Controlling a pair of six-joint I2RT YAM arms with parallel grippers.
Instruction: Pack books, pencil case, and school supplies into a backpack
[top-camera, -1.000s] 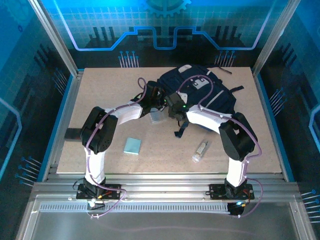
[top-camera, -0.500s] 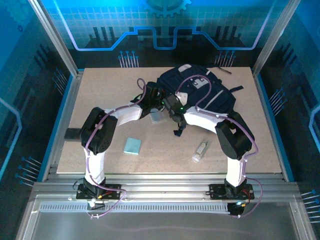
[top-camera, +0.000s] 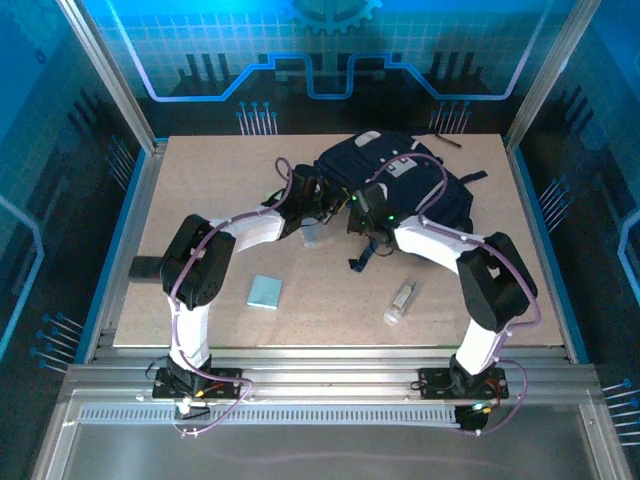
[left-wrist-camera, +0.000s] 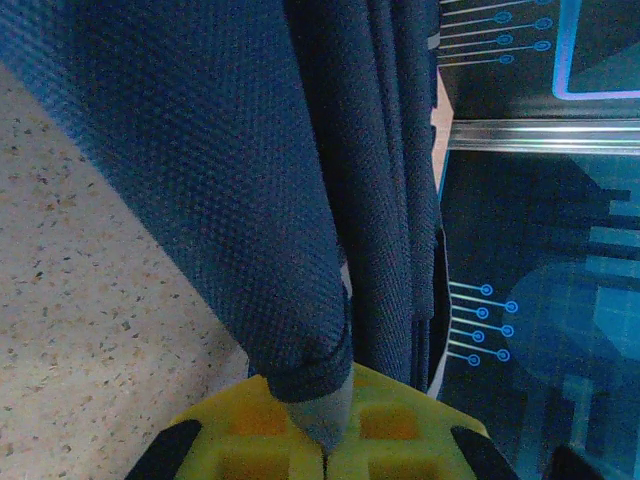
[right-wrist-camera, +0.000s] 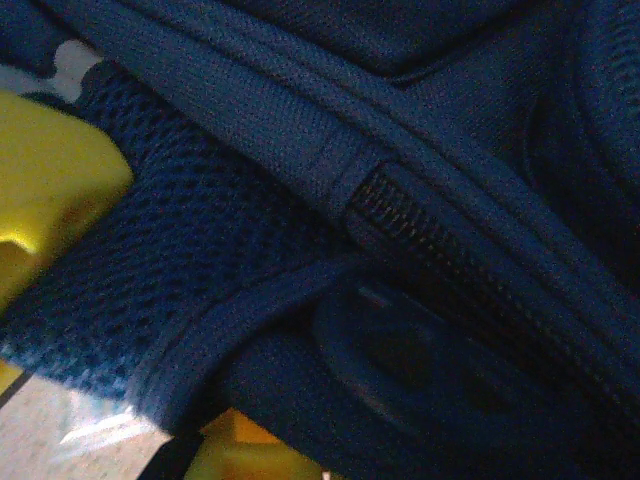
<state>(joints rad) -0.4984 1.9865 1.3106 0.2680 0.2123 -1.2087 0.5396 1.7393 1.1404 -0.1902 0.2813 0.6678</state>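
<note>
While our left tool bites and our right tool is open at the near-left edge of the backpack (top-camera: 450, 200), what matters to us is the opening, which we judge to lie between them, the bag's bulk running off to the far right of the table (top-camera: 200, 180). Our left tool (left-wrist-camera: 325, 445) is pressed together on a fold of navy fabric. Our right tool (right-wrist-camera: 150, 320) is open around mesh beside the zipper (right-wrist-camera: 430, 250). With both closed, drawing them apart should widen the mouth. The teal pad (top-camera: 265, 292) lies nearer our left arm and the clear tube (top-camera: 402, 301) nearer our right, both well apart from the bag.
</note>
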